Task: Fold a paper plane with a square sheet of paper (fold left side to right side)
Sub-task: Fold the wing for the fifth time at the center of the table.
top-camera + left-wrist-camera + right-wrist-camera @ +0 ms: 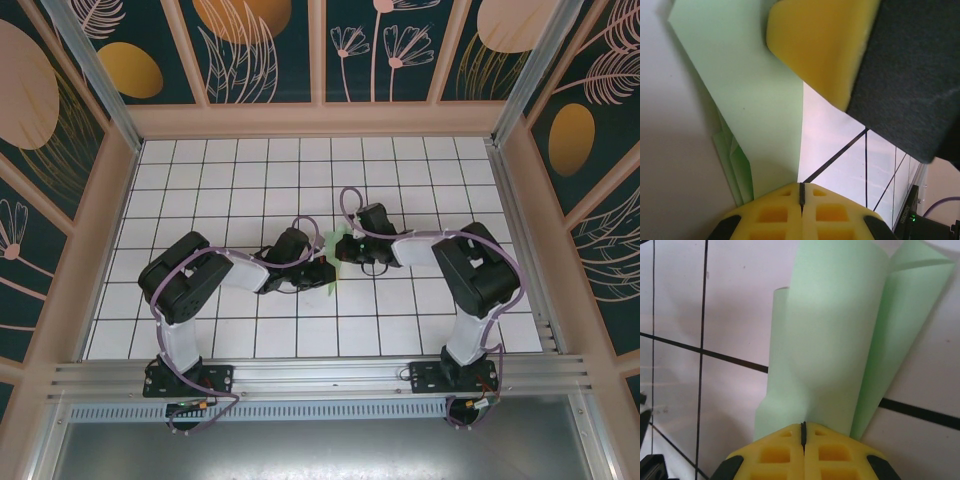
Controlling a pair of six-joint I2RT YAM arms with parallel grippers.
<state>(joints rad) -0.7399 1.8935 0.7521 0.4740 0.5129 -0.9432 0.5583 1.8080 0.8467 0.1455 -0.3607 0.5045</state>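
The paper (333, 283) stands on edge at the middle of the table (250, 170), caught between the two arms. From above it reads as a narrow strip, its long axis running from the near side toward the far wall, one end a little farther back than the grippers and the other a little nearer. It is thin, pale green and unmarked, matte and smooth. It is folded into several layers. In the right wrist view it rises from the fingers as a tall curled sheet, with a second flap bending off to the right and coming to a corner (the layers bow rather than lie flat). The left gripper (801, 197) has its yellow waffle-moulded fingers pressed together, with the paper's lower edge running into their seam. The right gripper (803, 432) is likewise closed, pinching the base of the curled sheet. In the left wrist view a smooth yellow pad (815, 45) of the right gripper, backed by coarse black foam, sits just beside the paper over white tiles with black lines.
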